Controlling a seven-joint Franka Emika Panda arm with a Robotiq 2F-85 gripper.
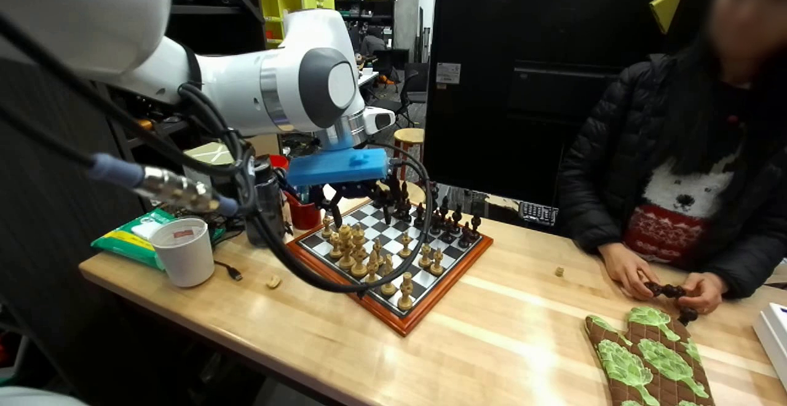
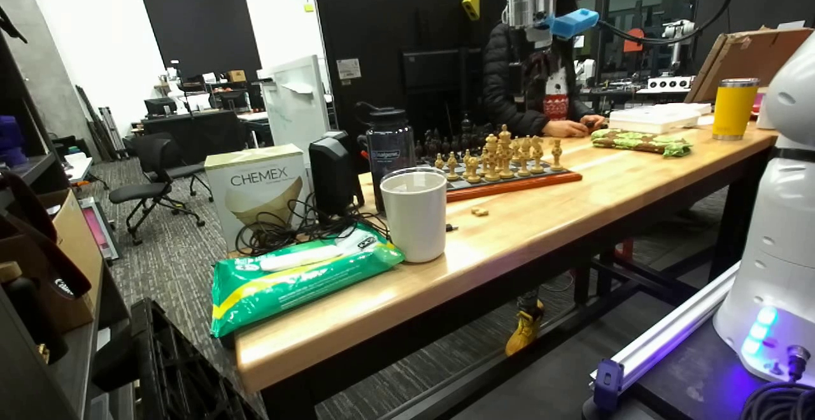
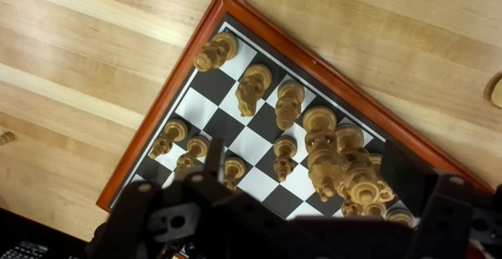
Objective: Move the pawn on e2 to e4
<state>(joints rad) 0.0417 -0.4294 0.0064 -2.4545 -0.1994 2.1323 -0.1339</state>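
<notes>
The chessboard has light wooden pieces on its near side and dark ones beyond. By its place in front of the king, the e2 pawn is the light pawn upright in the wrist view, its base near a line between a white and a dark square. It appears between taller pieces in an exterior view. My gripper is wide open and empty above the board, over the light king and queen. Its fingers also show in an exterior view. The e4 square is hard to identify.
Tall light pieces crowd beside the pawn; a bishop and knight stand near. A water bottle, red cup and white cup stand beside the board. A person sits holding dark pieces. An oven mitt lies nearby.
</notes>
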